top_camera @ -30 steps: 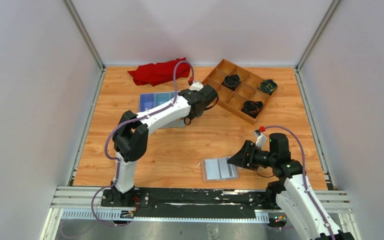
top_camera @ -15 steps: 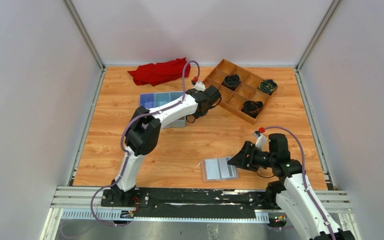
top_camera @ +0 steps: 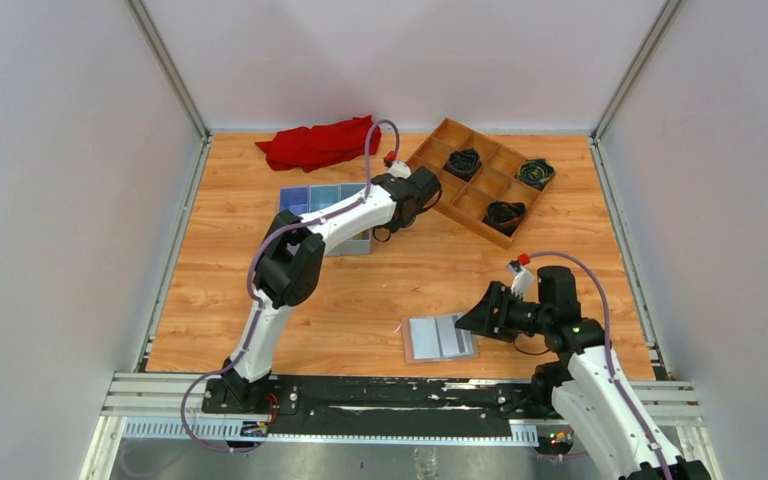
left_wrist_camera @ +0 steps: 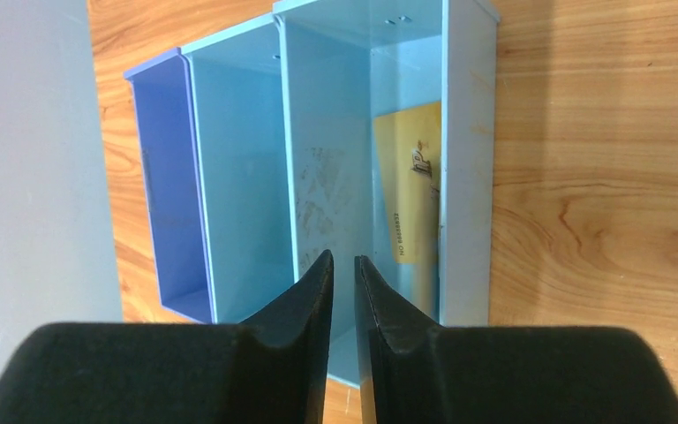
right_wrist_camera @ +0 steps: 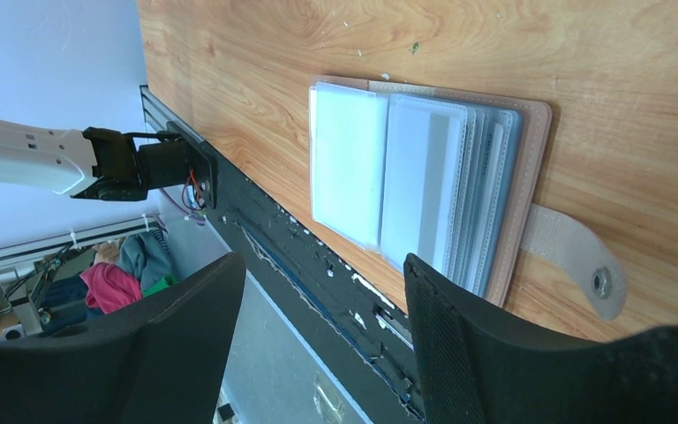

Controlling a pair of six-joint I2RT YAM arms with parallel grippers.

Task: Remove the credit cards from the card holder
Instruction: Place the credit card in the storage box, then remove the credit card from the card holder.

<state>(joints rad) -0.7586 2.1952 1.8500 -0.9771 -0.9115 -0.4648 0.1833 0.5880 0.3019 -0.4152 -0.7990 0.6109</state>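
The card holder [top_camera: 440,337] lies open near the table's front edge, tan-pink outside with grey sleeves, its strap [right_wrist_camera: 574,256] pointing right. Pale credit cards [right_wrist_camera: 349,163] show in its clear sleeves. A gold-tan card [left_wrist_camera: 410,181] leans inside the end compartment of the blue tray [left_wrist_camera: 229,177]. My left gripper [left_wrist_camera: 344,261] hangs over that tray [top_camera: 305,200], its jaws a narrow slit apart with nothing between them. My right gripper [right_wrist_camera: 325,261] stands wide open and empty just right of the holder, low over the front edge [top_camera: 468,318].
A red cloth [top_camera: 320,143] lies at the back. A wooden grid tray [top_camera: 480,180] at the back right holds black coiled items [top_camera: 463,160]. The black mounting rail [top_camera: 360,390] runs along the near edge.
The left arm's elbow swung right and its wrist edged toward the back, staying over the blue tray. The right arm and the card holder have not moved.
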